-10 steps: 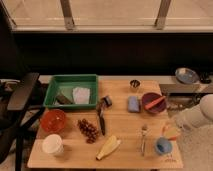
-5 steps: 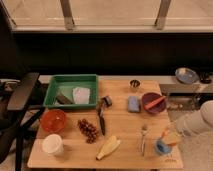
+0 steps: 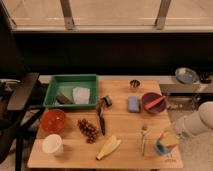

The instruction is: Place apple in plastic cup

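The light-blue plastic cup (image 3: 161, 148) stands near the table's front right corner. My gripper (image 3: 167, 140) hangs right over its mouth, on the end of the white arm (image 3: 196, 123) that reaches in from the right edge. The apple is not in view. An orange-yellow part of the gripper shows, just above the cup's far rim. The apple is not held, but I cannot tell whether it rests inside the cup.
A fork (image 3: 143, 138) lies just left of the cup, and a maroon bowl (image 3: 152, 103) and blue sponge (image 3: 133, 103) sit behind it. Further left are a knife (image 3: 101, 119), grapes (image 3: 89, 130), a banana (image 3: 109, 147), an orange bowl (image 3: 53, 120), a cream cup (image 3: 52, 144) and a green tray (image 3: 70, 80).
The arm has come down and slightly left, bringing the yellowish gripper from above and right of the cup down to its mouth. Nothing else on the table moved.
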### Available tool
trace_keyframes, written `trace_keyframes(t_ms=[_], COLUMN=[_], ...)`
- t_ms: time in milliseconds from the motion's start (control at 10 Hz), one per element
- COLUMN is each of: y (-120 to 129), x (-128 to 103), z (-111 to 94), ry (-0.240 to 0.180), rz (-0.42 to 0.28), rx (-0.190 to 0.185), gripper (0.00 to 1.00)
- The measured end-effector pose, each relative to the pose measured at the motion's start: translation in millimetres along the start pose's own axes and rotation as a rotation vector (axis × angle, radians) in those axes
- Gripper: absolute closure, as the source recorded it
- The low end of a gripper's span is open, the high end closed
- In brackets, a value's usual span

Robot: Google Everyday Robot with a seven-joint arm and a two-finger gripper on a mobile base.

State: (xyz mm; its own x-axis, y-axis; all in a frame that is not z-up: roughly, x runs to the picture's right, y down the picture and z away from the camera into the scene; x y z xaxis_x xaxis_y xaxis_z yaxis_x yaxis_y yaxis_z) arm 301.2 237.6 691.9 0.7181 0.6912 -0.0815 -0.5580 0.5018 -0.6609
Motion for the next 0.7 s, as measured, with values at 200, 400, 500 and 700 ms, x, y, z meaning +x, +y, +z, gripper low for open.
trace_keyframes(t_ms=[200, 400, 500, 700], y=[1.9, 2.5, 2.4, 2.2], x=[1.4, 0.1, -1.5, -3.2], z=[0.4, -3.9, -7.2, -12.6], ry=[0.004, 0.005, 0.003, -0.003], rz=[0.004, 0.001, -0.001, -0.003], rx=[-0.002, 0.01, 0.018, 0.033], gripper=[0.2, 0.2, 0.2, 0.2])
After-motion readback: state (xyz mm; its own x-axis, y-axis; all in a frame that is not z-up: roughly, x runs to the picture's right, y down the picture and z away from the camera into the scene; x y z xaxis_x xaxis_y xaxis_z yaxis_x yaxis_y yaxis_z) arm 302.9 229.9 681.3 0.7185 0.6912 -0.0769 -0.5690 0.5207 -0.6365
